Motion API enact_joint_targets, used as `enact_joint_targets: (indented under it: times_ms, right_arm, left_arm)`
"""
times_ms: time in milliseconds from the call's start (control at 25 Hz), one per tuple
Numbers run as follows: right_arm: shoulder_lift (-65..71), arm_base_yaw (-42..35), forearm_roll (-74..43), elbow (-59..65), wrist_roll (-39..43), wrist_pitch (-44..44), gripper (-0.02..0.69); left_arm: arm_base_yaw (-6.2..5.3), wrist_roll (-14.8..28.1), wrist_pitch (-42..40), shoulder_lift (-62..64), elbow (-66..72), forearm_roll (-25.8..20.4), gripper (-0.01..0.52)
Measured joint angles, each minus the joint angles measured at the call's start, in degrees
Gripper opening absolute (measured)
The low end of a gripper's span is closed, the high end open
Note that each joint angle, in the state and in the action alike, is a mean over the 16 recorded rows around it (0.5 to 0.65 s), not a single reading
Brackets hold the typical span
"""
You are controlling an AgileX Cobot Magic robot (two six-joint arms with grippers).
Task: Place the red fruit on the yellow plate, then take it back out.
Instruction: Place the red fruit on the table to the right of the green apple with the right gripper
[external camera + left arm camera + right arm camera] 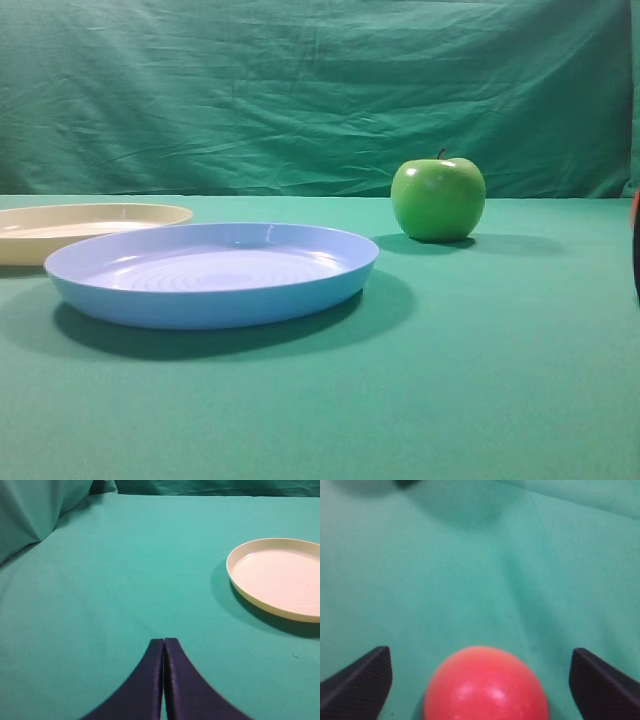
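So the round, smooth red fruit (486,684) is sitting on the green cloth-covered worktop (470,580), right between the two dark ribbed fingers (362,682) of the right gripper (482,685). Those fingers are spread wide, one on each side of the fruit with a clear strip of cloth showing on both sides, so nothing is touching it.

The left gripper (164,645) has its dark fingers pressed together with nothing between them, over bare cloth. The shallow round pale cream-yellow plastic plate (280,582) lies off to its right with nothing on it.

From the high view that plate sits at the worktop's left edge, just behind a light blue round plastic plate (212,272). A shiny green apple with a stem (438,198) stands further back toward the right.
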Motion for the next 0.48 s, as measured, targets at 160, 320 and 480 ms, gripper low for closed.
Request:
enact_joint_targets:
  times_ms: [160, 320, 480]
  right_arm:
    - [-3.42, 0.00, 0.00, -4.05, 0.00, 6.69, 0.521]
    - [-8.54, 0.00, 0.03, -8.04, 0.00, 14.46, 0.368]
    - [-14.84, 0.00, 0.27, -11.01, 0.00, 21.79, 0.207]
  left_arm:
    - [0.00, 0.00, 0.00, 0.00, 0.00, 0.00, 0.000]
    - [0.00, 0.00, 0.00, 0.00, 0.00, 0.00, 0.000]
    - [0.00, 0.00, 0.00, 0.00, 0.00, 0.00, 0.000]
